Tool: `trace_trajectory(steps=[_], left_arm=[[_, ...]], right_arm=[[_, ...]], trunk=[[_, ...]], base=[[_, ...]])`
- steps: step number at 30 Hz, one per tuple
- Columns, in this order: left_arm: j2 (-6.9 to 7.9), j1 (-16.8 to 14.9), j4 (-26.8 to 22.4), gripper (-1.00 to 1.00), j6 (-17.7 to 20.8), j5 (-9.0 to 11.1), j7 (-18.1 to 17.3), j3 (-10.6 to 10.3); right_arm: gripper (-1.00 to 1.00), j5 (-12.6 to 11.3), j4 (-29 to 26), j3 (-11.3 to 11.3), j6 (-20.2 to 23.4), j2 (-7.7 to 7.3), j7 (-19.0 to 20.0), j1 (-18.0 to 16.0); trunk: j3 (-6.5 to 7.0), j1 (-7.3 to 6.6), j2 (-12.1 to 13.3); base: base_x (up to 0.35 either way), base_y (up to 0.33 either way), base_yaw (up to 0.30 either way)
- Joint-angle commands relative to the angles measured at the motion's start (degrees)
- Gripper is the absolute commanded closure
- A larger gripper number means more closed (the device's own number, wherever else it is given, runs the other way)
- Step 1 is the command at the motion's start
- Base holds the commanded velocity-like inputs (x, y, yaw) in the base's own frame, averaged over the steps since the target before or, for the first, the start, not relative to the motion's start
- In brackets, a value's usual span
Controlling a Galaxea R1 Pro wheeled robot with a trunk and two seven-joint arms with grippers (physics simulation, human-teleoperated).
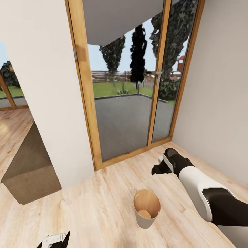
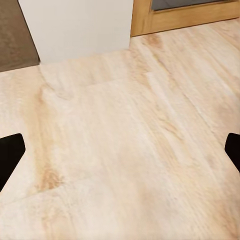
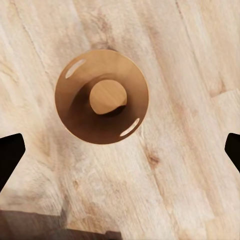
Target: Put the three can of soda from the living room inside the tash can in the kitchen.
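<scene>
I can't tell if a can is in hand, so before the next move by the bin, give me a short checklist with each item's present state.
1. Trash can upright on the wood floor: ok.
2. Bin mouth unobstructed, seen from above in the right wrist view: ok.
3. Right gripper holding a soda can: not ok; fingertips spread wide with nothing between them.
4. Left gripper holding a can: not ok; fingertips apart over bare floor.
5. Cans already inside the bin: cannot tell; the visible interior looks like plain wood.
6. Right gripper directly above the bin: ok.
</scene>
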Motion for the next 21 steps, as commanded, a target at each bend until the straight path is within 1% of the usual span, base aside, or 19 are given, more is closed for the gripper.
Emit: trace_trajectory(steps=[1, 21], left_arm=[[0.0, 0.0, 0.0, -1.0, 0.0, 0.0, 0.0, 0.0], [0.04, 0.0, 0.0, -1.0, 0.0, -0.1, 0.0, -0.1]], right_arm=[[-1.0, 0.0, 0.0, 0.0, 0.0, -0.01, 0.0, 0.0], [-1.0, 0.0, 0.0, 0.0, -0.1, -0.02, 0.0, 0.0]], trunk=[[-0.18, 0.23, -0.4], [-3.77, 4.62, -8.4]], base=[[0.0, 0.0, 0.0], [0.0, 0.0, 0.0]])
